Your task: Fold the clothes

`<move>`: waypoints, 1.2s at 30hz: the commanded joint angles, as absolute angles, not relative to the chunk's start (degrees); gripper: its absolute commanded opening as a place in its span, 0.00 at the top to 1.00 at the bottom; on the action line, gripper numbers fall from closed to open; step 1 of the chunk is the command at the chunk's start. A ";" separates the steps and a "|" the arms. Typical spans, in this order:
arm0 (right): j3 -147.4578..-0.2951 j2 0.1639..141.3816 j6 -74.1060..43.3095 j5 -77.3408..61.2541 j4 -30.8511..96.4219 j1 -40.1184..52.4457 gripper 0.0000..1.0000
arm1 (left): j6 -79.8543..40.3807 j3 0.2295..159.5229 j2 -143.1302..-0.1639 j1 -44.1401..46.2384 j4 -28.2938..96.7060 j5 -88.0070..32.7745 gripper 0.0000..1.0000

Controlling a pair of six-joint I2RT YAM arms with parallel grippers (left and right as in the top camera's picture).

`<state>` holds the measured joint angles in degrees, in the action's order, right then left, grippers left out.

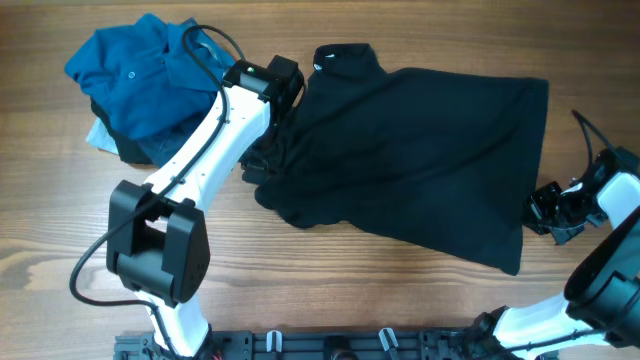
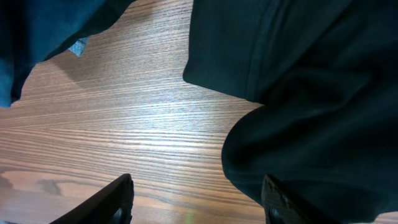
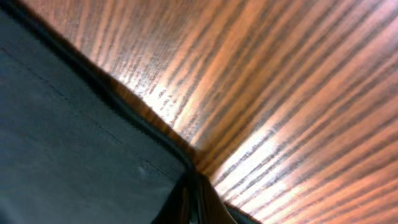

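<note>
The black shirt [image 1: 420, 150] lies mid-bench [image 1: 330, 300], mostly flat but bunched up at its 9 o'clock side. I see no neat fold yet, so most of the work is left. A blue shirt [image 1: 140, 70] waits in a heap at 10 o'clock. The right jaws pinch the black shirt's edge at 3 o'clock. The left jaws stand open near its collar, holding nothing.

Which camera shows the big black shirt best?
The overhead view: the whole black shirt lies spread across the table. The left wrist view shows only some of its folds, and the right wrist view shows only one edge.
</note>
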<state>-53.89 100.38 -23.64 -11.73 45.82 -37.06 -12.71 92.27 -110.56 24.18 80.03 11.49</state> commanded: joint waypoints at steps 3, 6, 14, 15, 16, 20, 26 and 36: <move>-62.61 102.94 -26.20 -12.21 47.40 -44.23 0.96 | -12.82 93.03 -109.82 23.44 79.92 10.48 0.37; -67.79 102.94 -26.96 -8.69 47.42 -48.25 0.96 | -12.82 93.03 -109.82 23.44 79.83 10.48 0.36; -70.85 102.96 -25.43 -3.97 47.64 -50.48 0.80 | -12.80 93.01 -109.82 23.46 72.79 1.26 0.21; -70.98 102.94 -25.45 -4.32 47.99 -50.48 0.58 | -12.82 93.01 -109.82 23.46 71.22 -0.93 0.18; -71.22 102.91 -25.47 -4.91 48.49 -50.48 0.49 | -12.82 93.01 -109.82 23.46 69.97 -2.50 0.16; -73.12 102.32 -20.88 -15.84 48.56 -50.48 0.44 | -12.53 92.99 -110.10 23.53 63.72 -7.01 0.10; -74.11 96.71 -14.57 -37.39 48.51 -47.07 0.50 | -12.40 92.88 -116.40 23.22 53.01 -7.40 0.28; -73.76 94.94 -11.94 -33.08 49.56 -25.56 0.49 | -10.17 92.88 -124.73 21.74 43.90 -4.47 0.60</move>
<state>-73.28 95.66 -13.30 -36.77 49.30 -31.03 -11.94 92.36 -124.25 22.31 45.36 -5.74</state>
